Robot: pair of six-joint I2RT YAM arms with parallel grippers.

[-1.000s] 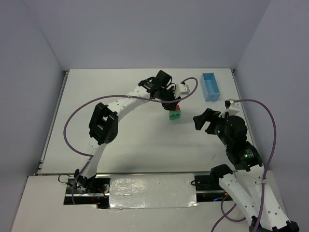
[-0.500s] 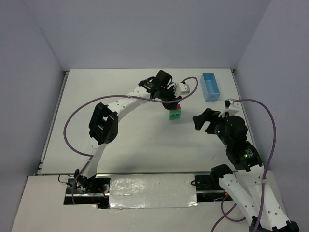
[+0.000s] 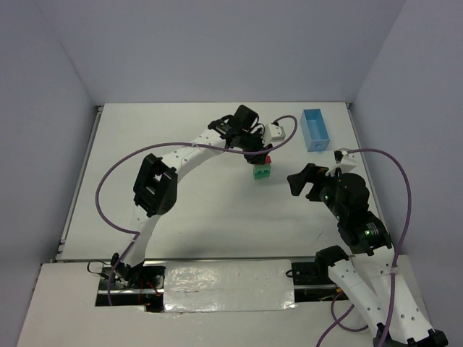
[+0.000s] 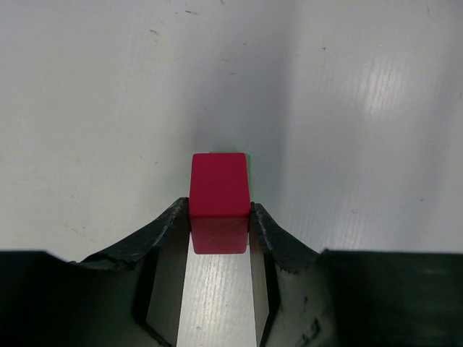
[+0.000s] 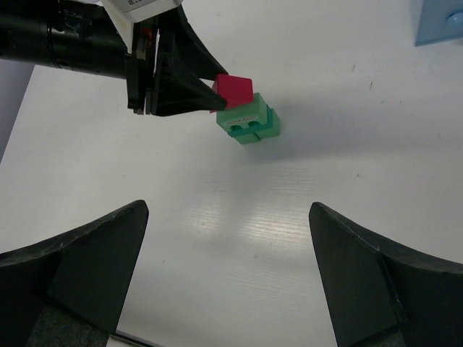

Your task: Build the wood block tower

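A red block (image 3: 268,160) is held between the jaws of my left gripper (image 3: 264,155), right on top of a short stack of green blocks (image 3: 262,172) near the table's middle. In the left wrist view the red block (image 4: 219,191) fills the gap of the gripper (image 4: 219,217), and only a green sliver (image 4: 247,163) shows behind it. The right wrist view shows the red block (image 5: 235,90) on top of the green stack (image 5: 249,123), with the left gripper (image 5: 210,94) on it. My right gripper (image 3: 307,184) is wide open and empty (image 5: 228,238), to the right of the stack.
A light blue tray (image 3: 315,130) stands at the back right; its corner shows in the right wrist view (image 5: 438,22). The left arm's purple cable loops over the table's left half. Grey walls close in the table on three sides.
My right gripper has crept slightly left toward the stack. The left gripper and the red block have stayed in place.
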